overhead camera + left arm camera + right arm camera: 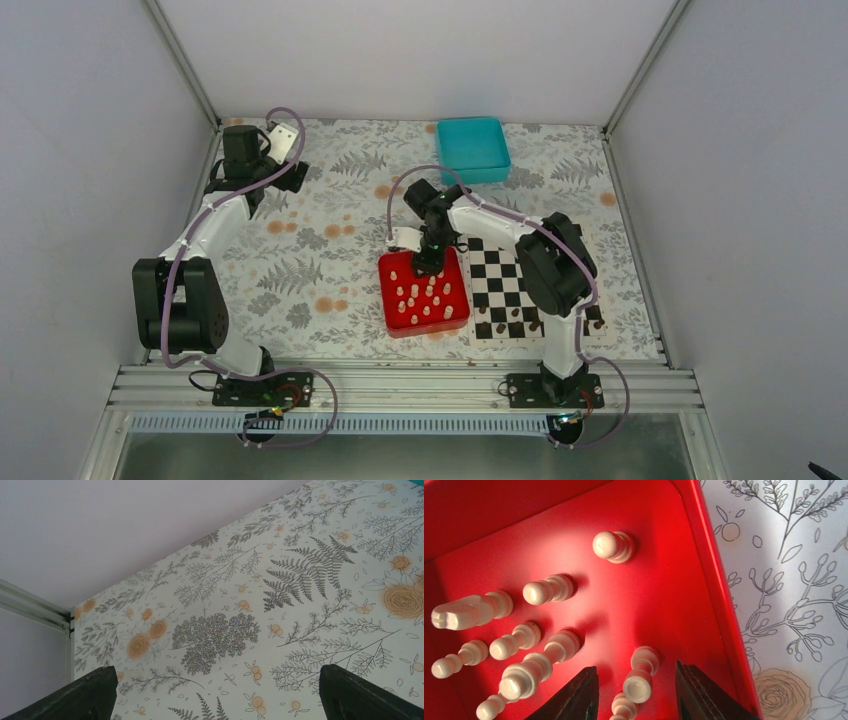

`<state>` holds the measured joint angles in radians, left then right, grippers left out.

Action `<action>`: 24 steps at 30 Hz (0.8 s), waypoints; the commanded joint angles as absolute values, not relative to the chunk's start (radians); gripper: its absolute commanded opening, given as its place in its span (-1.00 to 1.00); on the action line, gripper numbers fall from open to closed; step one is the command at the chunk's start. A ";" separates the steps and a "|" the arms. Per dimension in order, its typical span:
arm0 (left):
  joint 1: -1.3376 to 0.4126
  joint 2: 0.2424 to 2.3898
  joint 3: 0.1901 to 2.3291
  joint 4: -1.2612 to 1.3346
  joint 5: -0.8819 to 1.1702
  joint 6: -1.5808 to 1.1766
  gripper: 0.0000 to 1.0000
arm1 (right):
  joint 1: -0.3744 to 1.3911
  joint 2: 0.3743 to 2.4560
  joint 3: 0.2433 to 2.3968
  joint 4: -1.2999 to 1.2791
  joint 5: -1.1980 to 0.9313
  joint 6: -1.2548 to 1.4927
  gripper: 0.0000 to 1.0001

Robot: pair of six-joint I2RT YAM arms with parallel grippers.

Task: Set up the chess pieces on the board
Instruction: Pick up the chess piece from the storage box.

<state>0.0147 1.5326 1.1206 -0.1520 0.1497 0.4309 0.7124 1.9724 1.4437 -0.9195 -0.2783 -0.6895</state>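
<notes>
Several cream chess pieces [425,297] stand in a red tray [395,318] left of the black-and-white board [500,285]. My right gripper [432,262] hangs over the tray's far right part. In the right wrist view it [636,666] is open, its fingers [586,690] on either side of one upright cream piece [640,680], with a gap on each side. Other cream pieces [544,591] stand to its left on the tray floor [664,580]. My left gripper [283,140] is at the far left corner of the table. It [217,669] is open over the bare floral cloth.
Dark brown pieces [505,325] line the board's near rows. A teal tray [472,147] sits at the back, beyond the red tray. The red tray's far wall [719,595] runs close beside my right finger. White enclosure walls surround the table.
</notes>
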 commanded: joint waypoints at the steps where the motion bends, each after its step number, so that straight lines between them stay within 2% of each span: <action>1: 0.013 1.535 1.110 -0.140 0.157 0.438 1.00 | 0.732 2.006 1.429 -0.897 -0.292 -0.675 -0.18; 10: 0.014 1.540 1.110 -0.136 0.154 0.439 1.00 | 0.735 2.013 1.408 -0.881 -0.253 -0.668 -0.32; 16: 0.014 1.540 1.115 -0.138 0.158 0.439 1.00 | 0.735 1.998 1.408 -0.872 -0.244 -0.661 -0.70; 24: 0.014 1.535 1.112 -0.137 0.154 0.439 1.00 | 0.704 1.920 1.486 -0.922 -0.250 -0.666 -0.83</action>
<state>0.0147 1.5326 1.1137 -0.1516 0.1497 0.4339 0.7238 1.9953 1.4231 -0.8932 -0.2493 -0.6643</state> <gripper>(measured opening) 0.999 0.125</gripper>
